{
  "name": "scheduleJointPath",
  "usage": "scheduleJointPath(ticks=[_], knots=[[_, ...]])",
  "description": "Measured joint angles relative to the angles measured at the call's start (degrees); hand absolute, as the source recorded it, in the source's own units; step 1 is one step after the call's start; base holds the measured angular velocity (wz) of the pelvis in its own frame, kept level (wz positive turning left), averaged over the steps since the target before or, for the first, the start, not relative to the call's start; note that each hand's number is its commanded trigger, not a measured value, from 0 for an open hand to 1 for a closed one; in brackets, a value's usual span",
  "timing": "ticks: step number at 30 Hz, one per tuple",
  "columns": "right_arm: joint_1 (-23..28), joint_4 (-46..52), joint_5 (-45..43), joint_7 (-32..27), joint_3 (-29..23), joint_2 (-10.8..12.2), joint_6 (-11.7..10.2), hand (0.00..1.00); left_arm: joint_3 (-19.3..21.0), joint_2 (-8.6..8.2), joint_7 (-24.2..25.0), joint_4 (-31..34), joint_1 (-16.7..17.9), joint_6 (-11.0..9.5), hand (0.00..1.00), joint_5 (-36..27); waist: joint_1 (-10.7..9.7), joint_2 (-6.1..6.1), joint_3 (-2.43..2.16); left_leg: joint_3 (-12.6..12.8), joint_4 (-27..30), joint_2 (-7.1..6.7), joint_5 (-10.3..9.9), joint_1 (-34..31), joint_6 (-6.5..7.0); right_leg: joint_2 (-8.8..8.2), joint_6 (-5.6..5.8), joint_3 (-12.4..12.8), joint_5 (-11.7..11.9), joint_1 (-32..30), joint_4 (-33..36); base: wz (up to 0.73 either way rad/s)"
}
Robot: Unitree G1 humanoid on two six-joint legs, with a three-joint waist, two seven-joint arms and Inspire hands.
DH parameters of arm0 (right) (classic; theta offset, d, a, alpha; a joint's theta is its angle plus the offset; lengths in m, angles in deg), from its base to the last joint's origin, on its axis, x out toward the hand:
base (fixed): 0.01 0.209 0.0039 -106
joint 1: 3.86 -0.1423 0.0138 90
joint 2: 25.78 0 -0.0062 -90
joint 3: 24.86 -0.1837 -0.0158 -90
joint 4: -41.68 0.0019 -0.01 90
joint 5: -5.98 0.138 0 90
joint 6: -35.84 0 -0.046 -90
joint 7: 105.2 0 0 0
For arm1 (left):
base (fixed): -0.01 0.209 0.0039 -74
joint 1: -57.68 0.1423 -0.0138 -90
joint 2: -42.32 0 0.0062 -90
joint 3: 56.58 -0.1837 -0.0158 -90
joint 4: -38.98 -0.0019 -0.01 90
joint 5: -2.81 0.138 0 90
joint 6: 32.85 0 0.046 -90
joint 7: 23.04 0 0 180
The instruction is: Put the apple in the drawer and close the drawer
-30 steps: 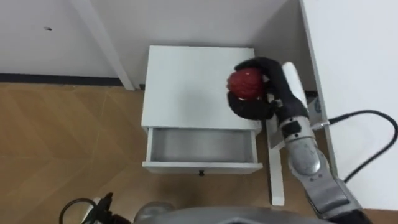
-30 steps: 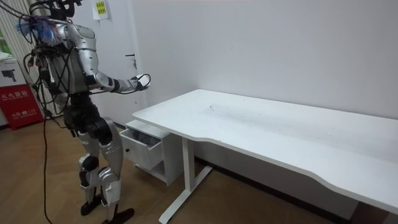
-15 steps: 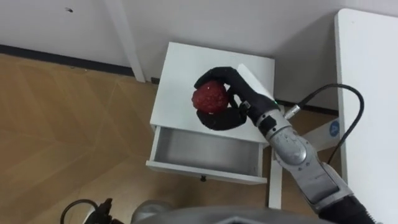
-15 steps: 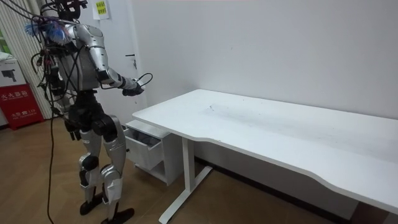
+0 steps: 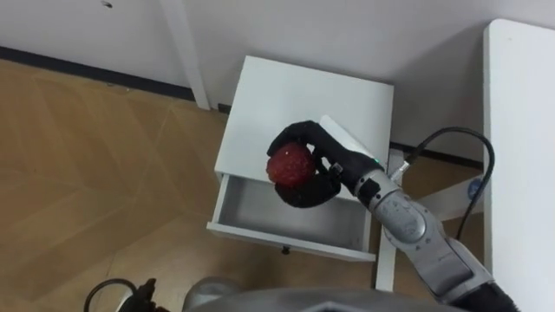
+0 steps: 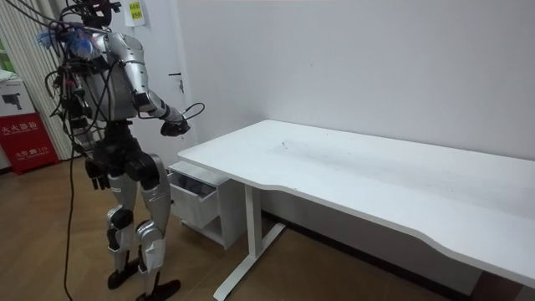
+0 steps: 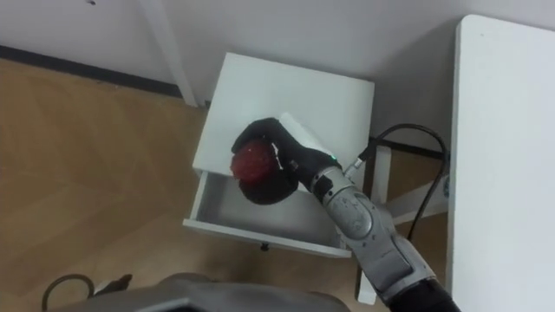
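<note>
A red apple [image 5: 290, 165] [image 7: 251, 163] is held in my right hand [image 5: 305, 191] [image 7: 270, 187], whose black fingers curl round it. Hand and apple hang over the back part of the open drawer [image 5: 260, 206] [image 7: 227, 208] of a small white cabinet [image 5: 299, 100] [image 7: 286, 87]. The drawer's grey inside looks bare. In the room view I stand upright before the cabinet [image 6: 196, 201], right hand [image 6: 175, 127] stretched out above it. My left hand [image 6: 94, 173] hangs by my hip.
A large white table [image 5: 520, 130] [image 6: 351, 176] stands to my right, its white leg [image 5: 381, 260] right beside the cabinet. A white wall lies behind the cabinet, wooden floor [image 5: 87, 173] to the left.
My right hand has carried the apple from over the cabinet's top to over the open drawer. The eye view has shifted as well.
</note>
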Motion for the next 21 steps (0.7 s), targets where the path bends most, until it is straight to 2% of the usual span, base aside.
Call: scheduleJointPath(ticks=[7, 21], knots=[[0.18, -0.23, -0.09, -0.09, -0.1, 0.0, -0.01, 0.0, -0.98, 0.0, -0.09, 1.14, 0.0, -0.2, 0.0, 0.03, -0.46, 0.6, -0.02, 0.01, -0.01, 0.01, 0.0, 0.18, 0.0, 0.0, 0.0, 0.0, 0.0, 0.13, -0.09, -0.02], [0.16, -0.21, -0.25, -0.21, -0.24, 0.03, -0.02, 0.0, -0.98, 0.02, -0.34, 1.16, 0.03, -0.18, 0.0, 0.03, -1.66, 1.01, -0.21, 0.1, 0.0, -0.05, 0.0, -0.18, 0.0, -0.04, 0.0, -0.01, 0.0, 0.02, -0.22, 0.01]])
